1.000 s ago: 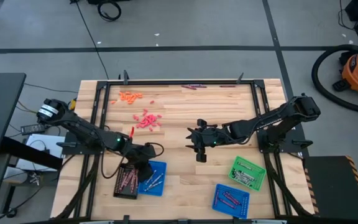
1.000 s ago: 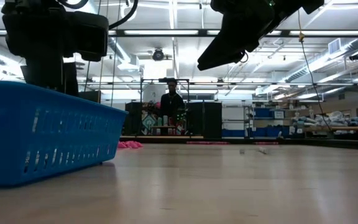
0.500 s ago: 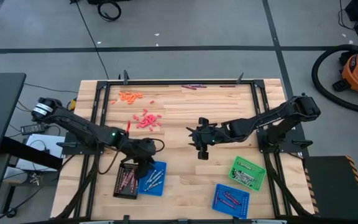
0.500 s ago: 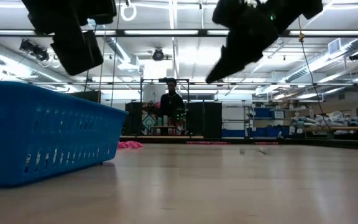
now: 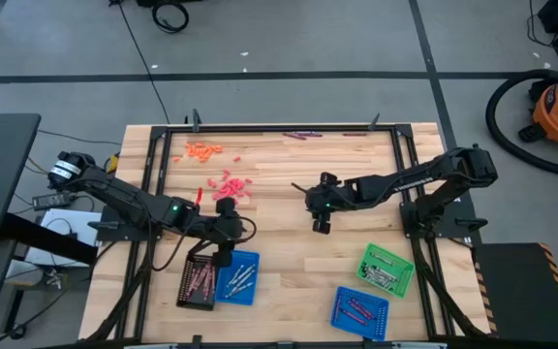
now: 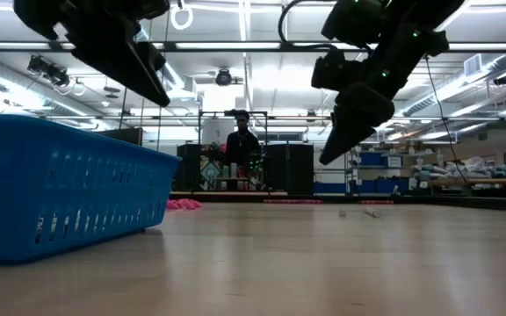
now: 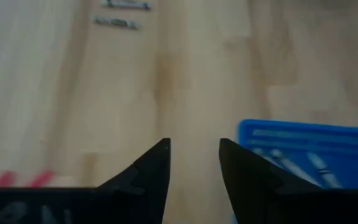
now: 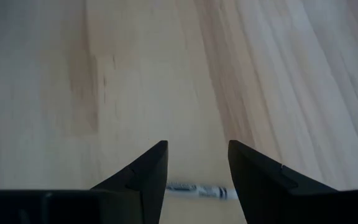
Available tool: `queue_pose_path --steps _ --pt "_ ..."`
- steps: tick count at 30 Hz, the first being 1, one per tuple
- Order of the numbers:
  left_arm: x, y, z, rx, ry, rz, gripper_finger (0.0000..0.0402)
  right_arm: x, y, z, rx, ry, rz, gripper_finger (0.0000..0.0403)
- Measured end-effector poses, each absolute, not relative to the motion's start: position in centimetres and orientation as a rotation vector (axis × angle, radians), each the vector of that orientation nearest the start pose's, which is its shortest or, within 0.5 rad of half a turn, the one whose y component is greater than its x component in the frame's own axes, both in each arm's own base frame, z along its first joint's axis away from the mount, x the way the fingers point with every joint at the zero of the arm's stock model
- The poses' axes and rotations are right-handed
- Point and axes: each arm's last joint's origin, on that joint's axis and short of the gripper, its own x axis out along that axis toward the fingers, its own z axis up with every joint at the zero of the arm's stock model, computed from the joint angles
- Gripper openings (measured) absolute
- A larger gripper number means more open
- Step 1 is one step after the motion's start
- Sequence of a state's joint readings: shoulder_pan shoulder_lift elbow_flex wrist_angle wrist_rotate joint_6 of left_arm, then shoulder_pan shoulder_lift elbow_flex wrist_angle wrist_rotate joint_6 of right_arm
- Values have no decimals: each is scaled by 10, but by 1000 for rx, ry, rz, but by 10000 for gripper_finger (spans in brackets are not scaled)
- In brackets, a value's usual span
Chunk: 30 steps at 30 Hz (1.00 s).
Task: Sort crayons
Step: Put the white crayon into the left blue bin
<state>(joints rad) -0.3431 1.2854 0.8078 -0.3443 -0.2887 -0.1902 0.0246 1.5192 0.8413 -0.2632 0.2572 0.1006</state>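
The crayons lie in heaps on the wooden table: an orange heap (image 5: 201, 149), a red-pink heap (image 5: 229, 186) and dark purple ones (image 5: 300, 135) at the far edge. More lie in the trays. My left gripper (image 5: 229, 233) hangs open above the table just beyond the blue tray (image 5: 237, 278), with nothing between its fingers (image 7: 194, 162). My right gripper (image 5: 320, 225) is open over mid-table, pointing down at a slant. A silver-grey crayon (image 8: 201, 190) lies flat on the wood below its fingertips, untouched.
A black tray (image 5: 199, 281) holding red-pink crayons sits beside the left blue tray. A green tray (image 5: 387, 269) and a second blue tray (image 5: 360, 310) stand near the right front. Bare wood stretches between the two grippers. A person (image 6: 242, 145) stands far behind the table.
My left gripper has risen from over the black and blue trays, drifted toward the far edge and rolled about its own line. My right gripper has sunk toward the table and shifted a little toward the far right.
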Motion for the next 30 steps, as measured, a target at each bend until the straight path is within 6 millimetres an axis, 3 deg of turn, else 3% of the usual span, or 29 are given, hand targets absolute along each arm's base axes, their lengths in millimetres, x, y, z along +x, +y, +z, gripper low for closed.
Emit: queue_pose_path --steps 11,18,30 --pt "246 -63 230 408 763 125 149 285 -32 179 60 995 -245 177" --pt "252 -49 235 589 749 91 149 282 -47 183 57 1062 -189 177" --pt "259 -26 227 575 656 69 148 273 -50 184 120 1177 -237 177"
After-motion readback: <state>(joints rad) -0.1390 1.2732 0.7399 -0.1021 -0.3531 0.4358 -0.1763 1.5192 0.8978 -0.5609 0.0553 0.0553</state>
